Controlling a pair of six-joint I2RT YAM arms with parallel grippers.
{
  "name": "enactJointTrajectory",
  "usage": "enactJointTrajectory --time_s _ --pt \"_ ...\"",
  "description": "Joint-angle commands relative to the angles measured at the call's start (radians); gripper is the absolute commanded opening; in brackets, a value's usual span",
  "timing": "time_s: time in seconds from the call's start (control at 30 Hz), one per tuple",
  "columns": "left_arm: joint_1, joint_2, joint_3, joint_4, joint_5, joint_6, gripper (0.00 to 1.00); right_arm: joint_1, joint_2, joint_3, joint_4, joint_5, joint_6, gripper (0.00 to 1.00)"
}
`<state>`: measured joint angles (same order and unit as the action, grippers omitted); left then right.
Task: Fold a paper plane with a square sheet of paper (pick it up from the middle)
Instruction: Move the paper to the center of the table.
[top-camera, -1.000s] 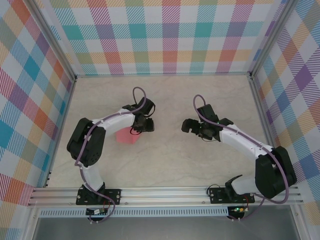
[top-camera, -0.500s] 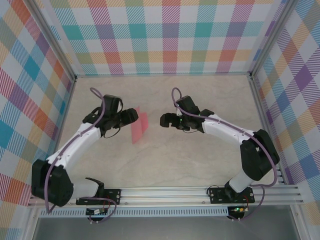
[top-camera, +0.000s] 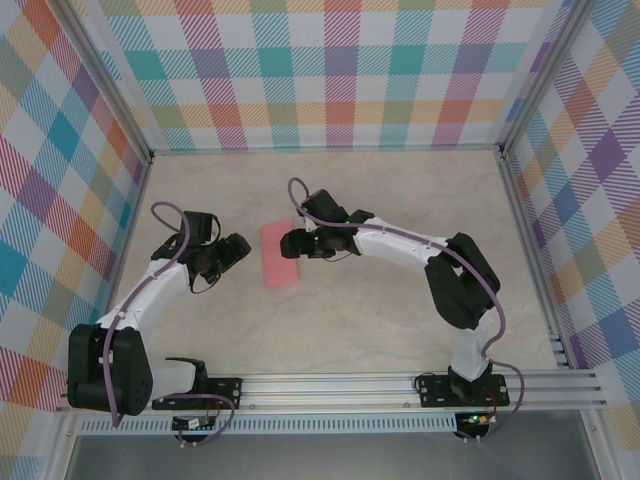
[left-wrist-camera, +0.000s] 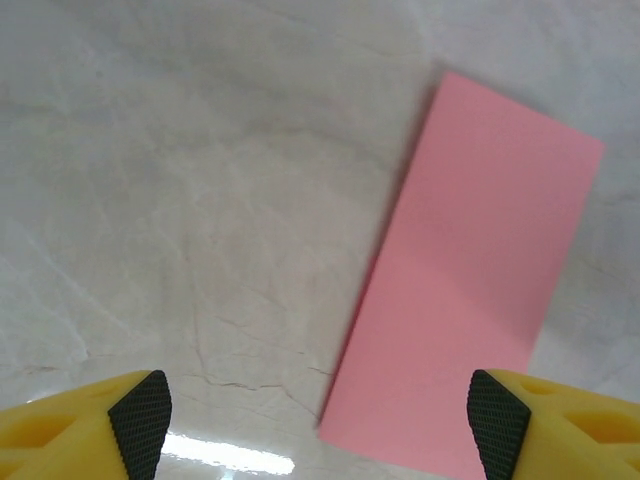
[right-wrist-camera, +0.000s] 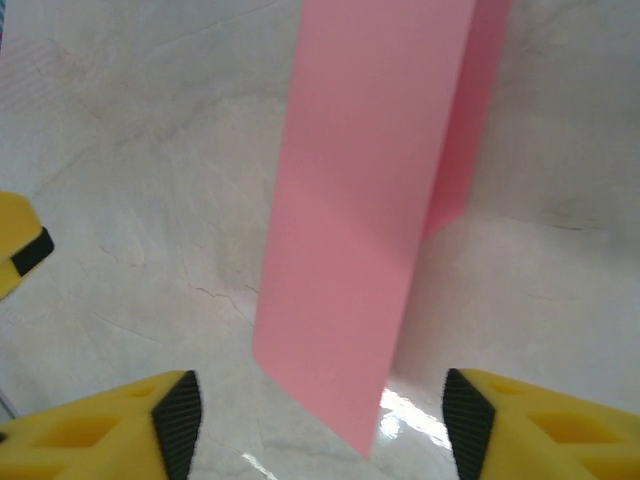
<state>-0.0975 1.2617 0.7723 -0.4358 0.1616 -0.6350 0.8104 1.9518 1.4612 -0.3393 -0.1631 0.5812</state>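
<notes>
The salmon-pink sheet of paper (top-camera: 279, 256) lies on the table folded into a narrow rectangle. In the left wrist view the sheet of paper (left-wrist-camera: 470, 290) rests flat, ahead and to the right of my open left gripper (left-wrist-camera: 320, 420). Seen from above, the left gripper (top-camera: 236, 250) sits just left of the sheet, apart from it. My right gripper (top-camera: 290, 243) is at the sheet's right edge. In the right wrist view the right gripper (right-wrist-camera: 322, 415) is open, and the sheet of paper (right-wrist-camera: 365, 200) reaches toward the gap, its upper layer slightly raised.
The marble-look table (top-camera: 380, 320) is boxed in by checked walls (top-camera: 330, 70) on three sides. An aluminium rail (top-camera: 330, 385) carrying both arm bases runs along the near edge. A left fingertip (right-wrist-camera: 20, 245) shows at the right wrist view's left edge.
The left gripper has let go of the sheet and drawn back to the left. The sheet now lies lower on the table. The right gripper has reached left to the sheet's right edge.
</notes>
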Motion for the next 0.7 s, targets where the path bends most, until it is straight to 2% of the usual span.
enactJointTrajectory --time_s 0.0,0.07,0.17,0.33,0.47,0.67 --pt "0.042 0.01 -0.033 0.061 0.039 -0.049 0.82 0.02 0.08 0.101 -0.034 -0.019 -0.024 0.61" --pt "0.054 0.014 -0.041 0.065 0.038 -0.05 0.84 0.026 0.133 0.153 -0.058 -0.015 -0.03 0.54" --pt "0.064 0.019 -0.049 0.065 0.033 -0.047 0.88 0.032 0.214 0.234 -0.096 -0.004 -0.038 0.51" --pt "0.065 0.019 -0.055 0.061 0.01 -0.042 0.95 0.04 0.33 0.369 -0.182 0.042 -0.065 0.51" --pt "0.065 0.022 -0.057 0.06 0.012 -0.03 0.97 0.045 0.405 0.463 -0.25 0.071 -0.091 0.52" --pt "0.065 0.024 -0.057 0.07 0.036 -0.007 0.98 0.045 0.437 0.467 -0.291 0.07 -0.104 0.53"
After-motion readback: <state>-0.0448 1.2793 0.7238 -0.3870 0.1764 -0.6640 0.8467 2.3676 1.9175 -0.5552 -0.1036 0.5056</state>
